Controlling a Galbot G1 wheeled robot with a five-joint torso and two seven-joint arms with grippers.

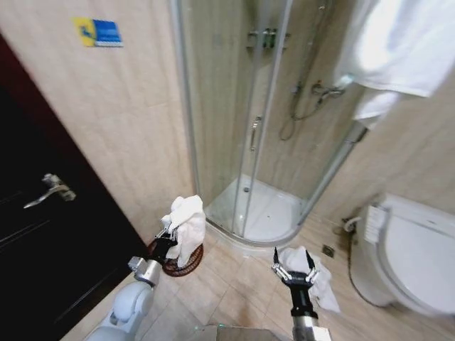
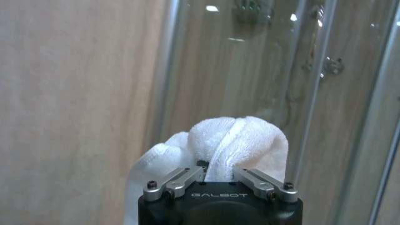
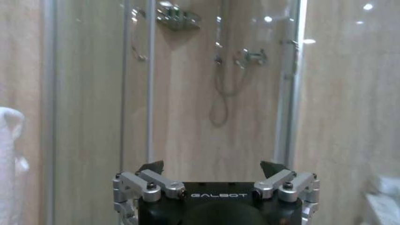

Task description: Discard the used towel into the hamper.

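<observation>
Two end effectors were in front of you: your left end effector [image 1: 165,236] was clamped on a bunched white towel [image 1: 186,226], holding it just above the hamper [image 1: 182,263], which stood on the floor [image 1: 234,284] beside the shower enclosure [image 1: 263,142]. Your right end effector [image 1: 293,268] hung with its fingers spread wide and nothing between them, over a second white towel [image 1: 318,278] lying on the floor near the toilet [image 1: 412,249].

A bathroom: glass shower cabin [image 1: 263,135], toilet [image 1: 409,252], tiled walls, towel on a rail [image 1: 398,50]
</observation>
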